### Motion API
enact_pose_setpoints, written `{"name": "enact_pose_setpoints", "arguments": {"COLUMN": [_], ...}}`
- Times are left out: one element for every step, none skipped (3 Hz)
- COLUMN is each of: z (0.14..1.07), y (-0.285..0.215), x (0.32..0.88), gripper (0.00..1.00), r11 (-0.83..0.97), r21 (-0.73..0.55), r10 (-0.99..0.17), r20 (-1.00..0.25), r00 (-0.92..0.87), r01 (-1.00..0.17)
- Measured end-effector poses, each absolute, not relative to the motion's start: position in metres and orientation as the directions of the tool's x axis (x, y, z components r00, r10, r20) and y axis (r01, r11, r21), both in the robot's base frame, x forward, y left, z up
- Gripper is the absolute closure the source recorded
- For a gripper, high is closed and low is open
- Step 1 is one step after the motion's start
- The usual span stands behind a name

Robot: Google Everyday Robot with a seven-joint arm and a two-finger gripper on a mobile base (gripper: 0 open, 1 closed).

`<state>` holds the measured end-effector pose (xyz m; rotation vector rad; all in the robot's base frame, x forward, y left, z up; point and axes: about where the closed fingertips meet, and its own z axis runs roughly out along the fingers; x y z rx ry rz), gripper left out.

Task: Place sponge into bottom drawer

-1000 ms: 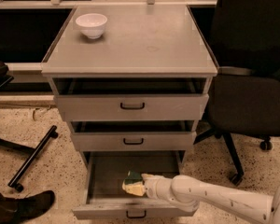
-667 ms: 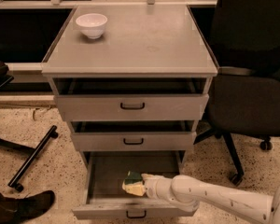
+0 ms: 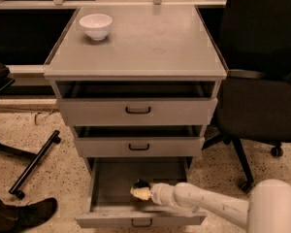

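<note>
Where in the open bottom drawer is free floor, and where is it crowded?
In the bottom drawer, free floor lies left of the sponge, up to the left wall, and behind it by the back wall. Crowded: front right, where the claw and arm lie.

An office: grey drawer cabinet (image 3: 136,50) and black swivel chair (image 3: 262,106), the claw (image 3: 141,191) inside the bottom drawer (image 3: 111,186).
</note>
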<state>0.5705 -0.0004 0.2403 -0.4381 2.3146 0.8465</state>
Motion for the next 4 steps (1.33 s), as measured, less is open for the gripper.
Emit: {"name": "enact_pose_setpoints", "arguments": {"z": [0.184,0.155,0.139,0.138], "y": [-0.007,0.001,-0.005,-0.014], "x": [0.593,0.606,0.614,0.619], "gripper": [1.00,1.00,1.00,0.98], "r11": [0.797,0.854,0.909,0.924], "r21": [0.472,0.420,0.346,0.320], "r10": [-0.001,0.026,0.046,0.051], "r20": [-0.622,-0.623,-0.638,-0.648], "r00": [-0.783,-0.782,-0.768,-0.760], "r01": [-0.376,-0.306,-0.233,-0.210]}}
